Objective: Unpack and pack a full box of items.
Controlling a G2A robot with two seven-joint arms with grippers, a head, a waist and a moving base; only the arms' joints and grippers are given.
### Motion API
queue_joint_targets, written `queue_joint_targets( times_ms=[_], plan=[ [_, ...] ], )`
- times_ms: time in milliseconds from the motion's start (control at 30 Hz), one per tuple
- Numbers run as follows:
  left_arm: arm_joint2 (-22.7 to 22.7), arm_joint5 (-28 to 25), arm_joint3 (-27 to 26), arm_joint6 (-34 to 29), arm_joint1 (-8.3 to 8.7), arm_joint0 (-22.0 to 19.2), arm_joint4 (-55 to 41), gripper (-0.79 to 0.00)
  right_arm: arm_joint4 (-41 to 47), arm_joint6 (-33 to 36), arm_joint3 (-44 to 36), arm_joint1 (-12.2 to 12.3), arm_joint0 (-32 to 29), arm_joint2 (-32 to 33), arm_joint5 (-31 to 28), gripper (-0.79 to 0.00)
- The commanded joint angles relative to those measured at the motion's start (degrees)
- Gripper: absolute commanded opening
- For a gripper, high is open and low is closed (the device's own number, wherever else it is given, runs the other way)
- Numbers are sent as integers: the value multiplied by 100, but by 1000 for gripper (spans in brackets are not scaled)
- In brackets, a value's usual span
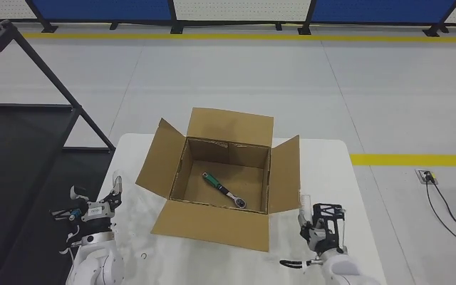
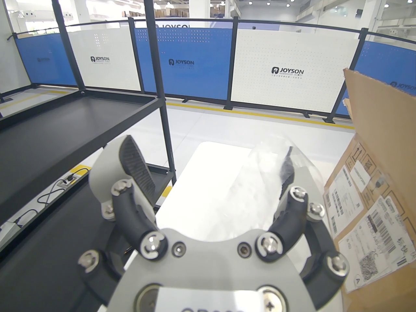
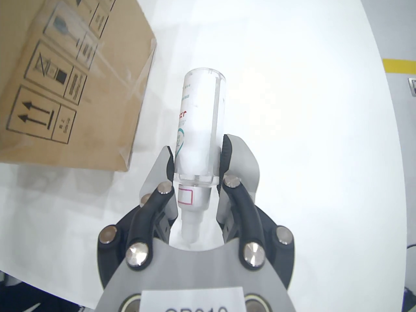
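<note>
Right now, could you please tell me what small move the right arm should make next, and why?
Probably carry the clear plastic spray bottle left over the box and lower it inside: the right claw grips it over bare tabletop, outside the open cardboard box.

Left hand [image 2: 209,150] spread wide; right hand [image 3: 198,147] clamped on a bottle [image 3: 201,105]

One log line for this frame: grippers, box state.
left gripper: open, empty | right gripper: shut on bottle, beside box | box: flaps open, wrench inside
</note>
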Motion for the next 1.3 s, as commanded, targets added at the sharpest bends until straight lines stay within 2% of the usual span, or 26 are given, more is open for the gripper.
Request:
queue_joint_targets(
  times_ms=[0, 100, 367, 467, 600, 800, 967, 1133, 1267],
  plan=[
    [0, 0, 0, 0, 0, 0, 0, 0, 604, -52, -167, -4, -88, 263, -32, -785],
    [0, 0, 0, 0, 0, 0, 0, 0, 1173, -127, -511, 5, -264, 600, -154, -785],
    [0, 0, 0, 0, 0, 0, 0, 0, 1603, -163, -1631, -4, -478, 877, 331, -785],
    [0, 0, 0, 0, 0, 0, 0, 0, 1701, -39, -1979, 1, -389, 823, 327, -785],
    [0, 0, 0, 0, 0, 0, 0, 0, 1561, 62, -1979, 21, 90, 555, 69, -785],
    [0, 0, 0, 0, 0, 0, 0, 0, 508, 481, -1979, 16, 1050, -648, -30, -785],
    [0, 0, 0, 0, 0, 0, 0, 0, -534, 1507, -1970, -46, 1916, -1940, 34, -785],
    [0, 0, 0, 0, 0, 0, 0, 0, -1064, 2433, -1032, -238, 3123, -3025, 237, -785],
    [0, 0, 0, 0, 0, 0, 0, 0, -1109, 2863, 2, -475, 4158, -3572, 613, -785]
  ],
)
